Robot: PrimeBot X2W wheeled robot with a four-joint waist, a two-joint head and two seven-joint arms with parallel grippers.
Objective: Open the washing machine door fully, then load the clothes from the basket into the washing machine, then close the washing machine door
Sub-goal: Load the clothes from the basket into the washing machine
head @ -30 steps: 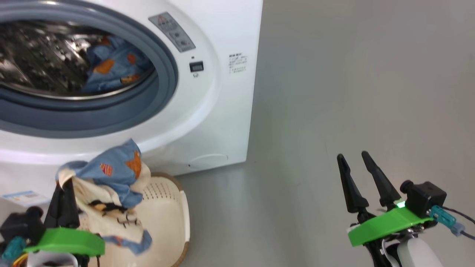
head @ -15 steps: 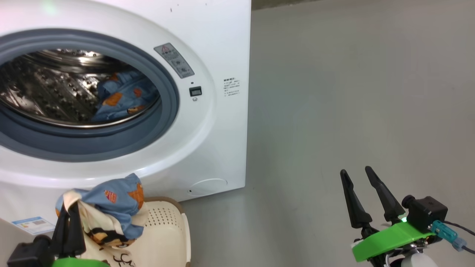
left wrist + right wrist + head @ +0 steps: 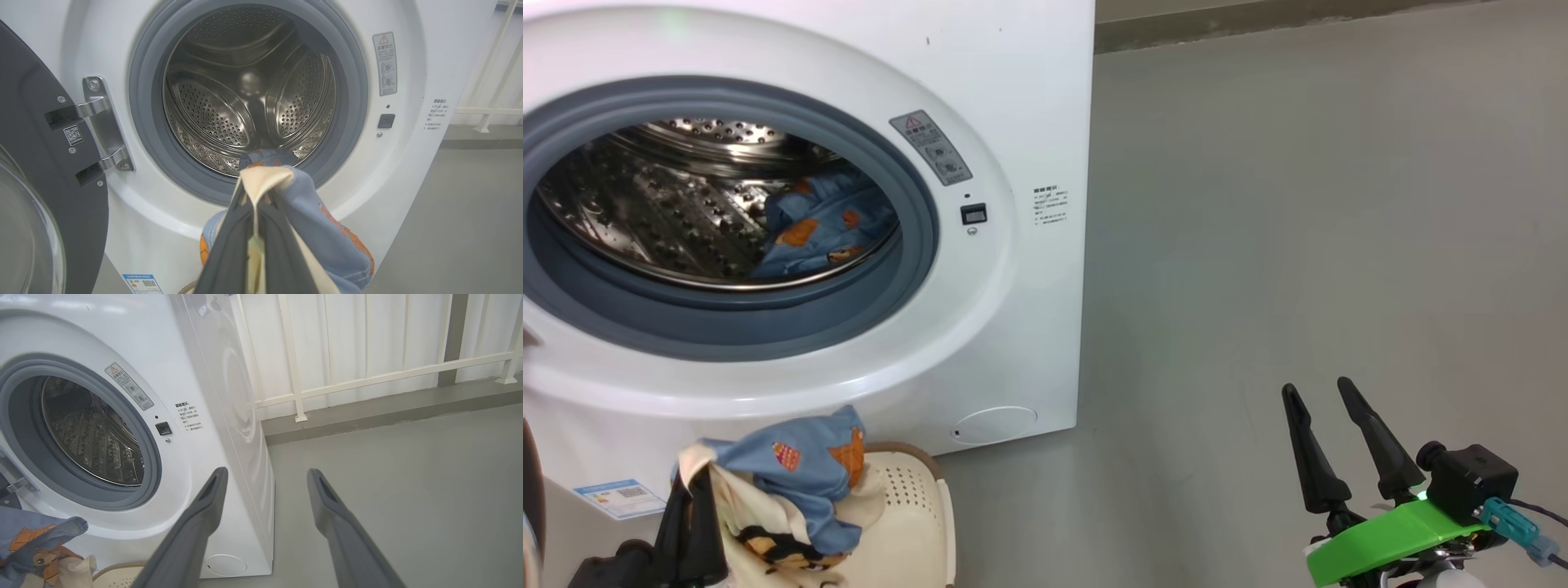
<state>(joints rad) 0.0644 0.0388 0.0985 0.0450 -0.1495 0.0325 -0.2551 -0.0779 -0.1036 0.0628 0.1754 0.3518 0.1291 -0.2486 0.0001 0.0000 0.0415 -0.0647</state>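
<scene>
The washing machine (image 3: 1029, 106) stands with its drum open, and a blue garment with orange prints (image 3: 809, 233) lies inside. The washing machine door (image 3: 49, 163) hangs open on its hinge at the left. My left gripper (image 3: 690, 502) is shut on a bundle of blue and cream clothes (image 3: 792, 469), lifted just above the basket (image 3: 915, 523). In the left wrist view the left gripper (image 3: 255, 196) pinches the clothes (image 3: 322, 228) in front of the drum (image 3: 249, 94). My right gripper (image 3: 1319, 392) stands open over the floor, holding nothing.
Bare grey floor (image 3: 1298, 204) stretches right of the machine. A white railing and panel wall (image 3: 367, 355) stand behind a low kerb. In the right wrist view the right gripper (image 3: 266, 473) points past the machine's front corner (image 3: 245, 437).
The head camera has tilted up, so the whole picture has slid down. The left gripper stays shut on the bundle above the basket. The right gripper has moved up and across a little.
</scene>
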